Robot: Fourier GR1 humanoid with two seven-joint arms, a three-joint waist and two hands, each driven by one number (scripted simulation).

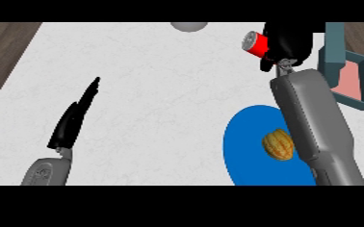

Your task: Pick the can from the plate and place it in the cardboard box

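Observation:
A red can [254, 43] with a silver end lies sideways in the air at the upper right, and my right hand [288, 43] is curled round it, hiding most of its body. The blue plate [245, 146] lies at the lower right, partly under my right forearm, well below the can. The box [341, 69], with grey-blue walls and a pink inside, sits at the right edge, just right of the hand. My left hand [74, 115] rests at the lower left with straight fingers pointing up, holding nothing.
A brown, ridged, walnut-like object [279, 145] lies on the plate beside my right forearm. A grey round object [189, 26] shows at the counter's far edge. Dark wood floor [16, 43] borders the white counter at the upper left.

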